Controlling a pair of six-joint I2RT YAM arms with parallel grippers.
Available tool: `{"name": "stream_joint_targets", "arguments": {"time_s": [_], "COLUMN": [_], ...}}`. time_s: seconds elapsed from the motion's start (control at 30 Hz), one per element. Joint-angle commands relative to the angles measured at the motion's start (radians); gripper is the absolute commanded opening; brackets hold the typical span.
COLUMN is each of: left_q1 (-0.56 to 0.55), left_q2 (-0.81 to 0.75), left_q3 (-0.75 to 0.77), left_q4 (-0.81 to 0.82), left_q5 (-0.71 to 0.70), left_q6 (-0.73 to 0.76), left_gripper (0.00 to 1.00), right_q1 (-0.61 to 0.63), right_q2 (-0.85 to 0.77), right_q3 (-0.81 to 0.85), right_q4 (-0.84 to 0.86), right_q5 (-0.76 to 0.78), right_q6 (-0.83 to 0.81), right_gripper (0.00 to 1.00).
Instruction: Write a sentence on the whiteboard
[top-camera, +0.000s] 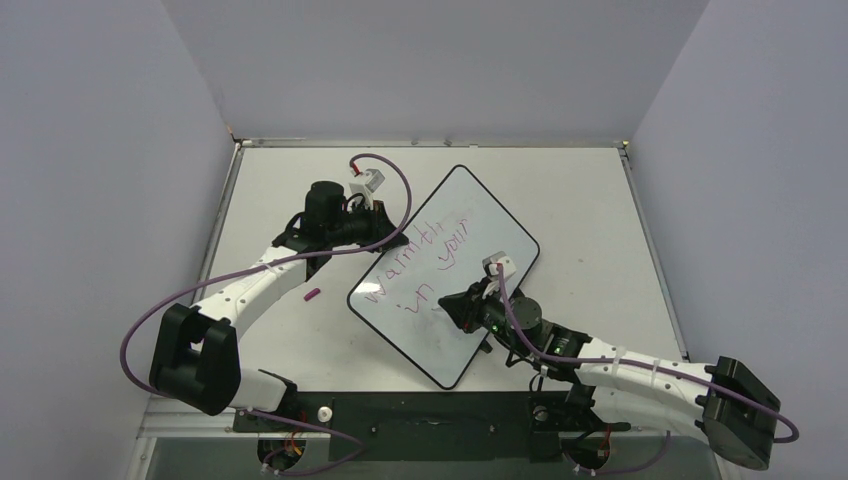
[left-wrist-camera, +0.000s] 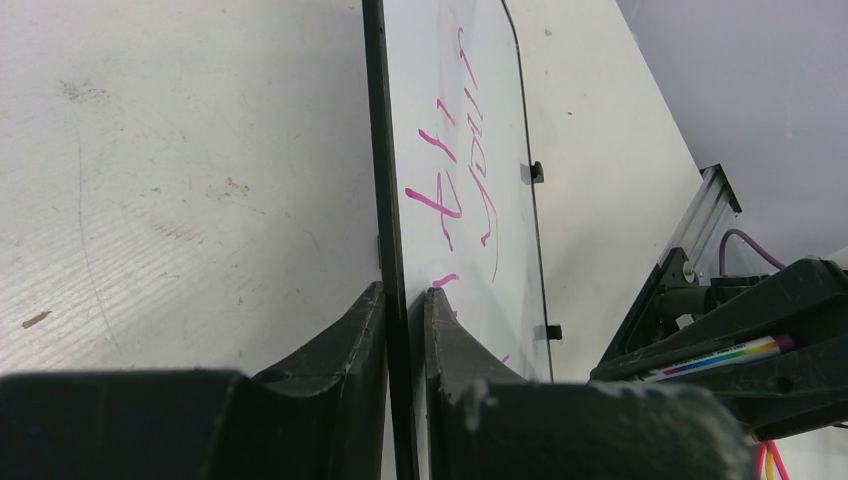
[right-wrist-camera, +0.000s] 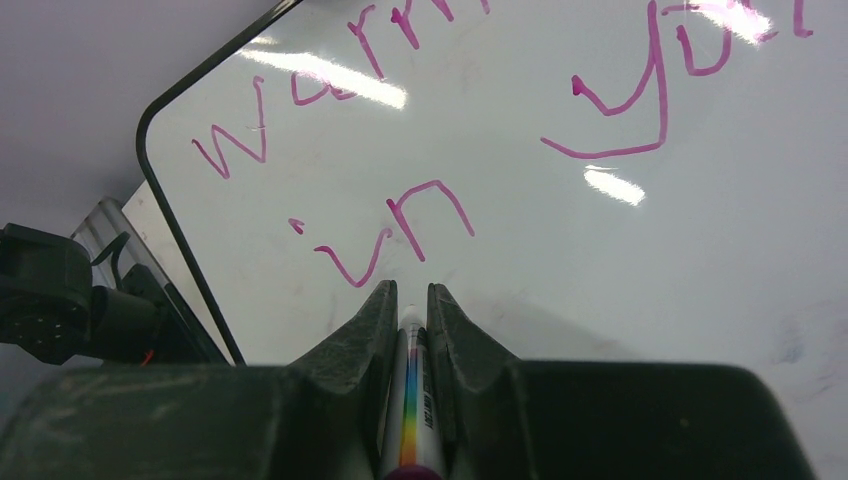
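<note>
1. Right gripper (right-wrist-camera: 408, 300): nearest the arm bases, reaching in over the near half of the board. Its jaws are nearly shut, pinching a marker (right-wrist-camera: 412, 420) that has a rainbow band along its barrel. The white tip pokes out between the fingertips, just below the word "in". I cannot tell whether the tip is touching the surface.

2. The whiteboard (top-camera: 490, 205): a glossy white panel with a thin black rim and rounded corners. It sits askew on the table (top-camera: 600, 220), one corner pointing at the arm bases and the opposite corner at the back wall.

3. The sentence (top-camera: 415, 262): pink-magenta handwriting on the middle of the board. Two lines are legible, "warmth" and below it "in your".

4. Small magenta piece (top-camera: 313, 295): lying on the table left of the board, apart from it and close beside the left arm.

5. Left gripper (left-wrist-camera: 405, 300): farthest out, at the board's far-left long edge. Its jaws are drawn close with the black rim clamped between them, one finger on either face of the board.
</note>
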Motion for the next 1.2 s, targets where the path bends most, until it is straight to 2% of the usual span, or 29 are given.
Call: {"name": "stream_joint_targets", "arguments": {"time_s": [0.0, 0.57, 0.97, 1.17], "left_q1": [0.007, 0.008, 0.008, 0.009], "left_q2": [-0.035, -0.032, -0.032, -0.032], "left_q3": [-0.004, -0.003, -0.005, -0.006], "left_q4": [0.069, 0.074, 0.073, 0.074], "left_q5": [-0.065, -0.067, -0.071, -0.072], "left_q6": [0.08, 0.076, 0.075, 0.075], "left_gripper": [0.0, 0.0, 0.0, 0.0], "right_q1": [0.009, 0.039, 0.093, 0.102], "right_q2": [0.01, 0.113, 0.089, 0.052], "right_q3": [0.0, 0.011, -0.029, -0.049], "right_q4": [0.075, 0.087, 0.075, 0.016], "right_q5": [0.053, 0.083, 0.107, 0.18], "right_q6": [0.011, 0.001, 0.014, 0.029], "right_gripper": [0.0, 0.0, 0.0, 0.0]}}
